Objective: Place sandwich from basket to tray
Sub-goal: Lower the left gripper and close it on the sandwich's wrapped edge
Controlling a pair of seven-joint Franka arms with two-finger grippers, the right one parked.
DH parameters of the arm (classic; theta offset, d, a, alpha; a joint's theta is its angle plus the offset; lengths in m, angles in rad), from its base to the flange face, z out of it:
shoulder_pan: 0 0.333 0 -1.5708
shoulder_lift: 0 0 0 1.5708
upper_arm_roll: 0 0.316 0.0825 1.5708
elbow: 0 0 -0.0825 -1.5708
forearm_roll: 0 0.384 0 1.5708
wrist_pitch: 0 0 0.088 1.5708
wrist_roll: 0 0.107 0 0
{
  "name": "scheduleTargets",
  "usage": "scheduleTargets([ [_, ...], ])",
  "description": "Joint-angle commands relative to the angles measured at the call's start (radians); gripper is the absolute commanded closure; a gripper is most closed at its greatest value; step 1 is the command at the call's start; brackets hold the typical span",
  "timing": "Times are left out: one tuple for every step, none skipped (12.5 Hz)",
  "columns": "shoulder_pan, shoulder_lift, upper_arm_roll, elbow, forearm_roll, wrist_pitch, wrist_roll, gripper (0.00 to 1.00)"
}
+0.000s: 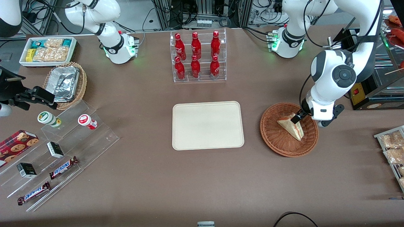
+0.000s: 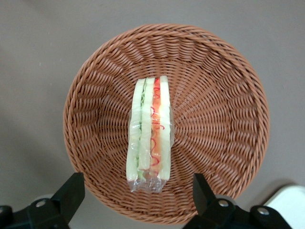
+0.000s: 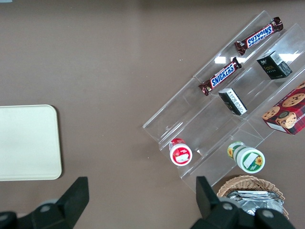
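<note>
The sandwich [image 1: 292, 127], a clear-wrapped wedge of pale bread with red-orange and green filling, lies in the round reddish-brown wicker basket [image 1: 272, 136] toward the working arm's end of the table. It also shows in the left wrist view [image 2: 149, 131], standing on edge in the basket [image 2: 224, 119]. My left gripper [image 1: 298, 117] hangs well above the basket and the sandwich, open, its black fingers [image 2: 71, 191] spread wide on either side of the wedge and not touching it. The cream tray [image 1: 207, 125] lies flat at the table's middle, beside the basket.
A clear rack of red bottles [image 1: 198, 56] stands farther from the camera than the tray. A clear stepped display [image 1: 60, 151] with snack bars, boxes and cups sits toward the parked arm's end. A white bin of snack packets [image 1: 48, 50] and a tan foil-tray basket [image 1: 66, 84] are there too.
</note>
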Motion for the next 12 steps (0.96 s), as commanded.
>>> scheduleTargets([
  [-0.011,0.036,0.003,-0.009,0.017,0.073,-0.149,0.0],
  [-0.011,0.052,0.003,-0.011,0.016,0.086,-0.169,0.0],
  [-0.009,0.065,0.003,-0.011,0.011,0.088,-0.171,0.0],
  [-0.008,0.073,0.003,-0.014,0.008,0.091,-0.171,0.0],
  [-0.009,0.078,0.003,-0.02,0.005,0.106,-0.172,0.0],
  [-0.008,0.085,0.003,-0.025,0.002,0.112,-0.174,0.0],
  [-0.008,0.098,0.003,-0.025,-0.003,0.115,-0.177,0.0],
  [-0.008,0.107,0.003,-0.025,-0.024,0.123,-0.177,0.0],
  [-0.008,0.109,0.003,-0.029,-0.03,0.13,-0.177,0.0],
  [-0.008,0.11,0.003,-0.04,-0.032,0.132,-0.175,0.0],
  [-0.006,0.124,0.001,-0.049,-0.033,0.153,-0.175,0.0],
  [-0.008,0.128,0.001,-0.069,-0.035,0.193,-0.175,0.0],
])
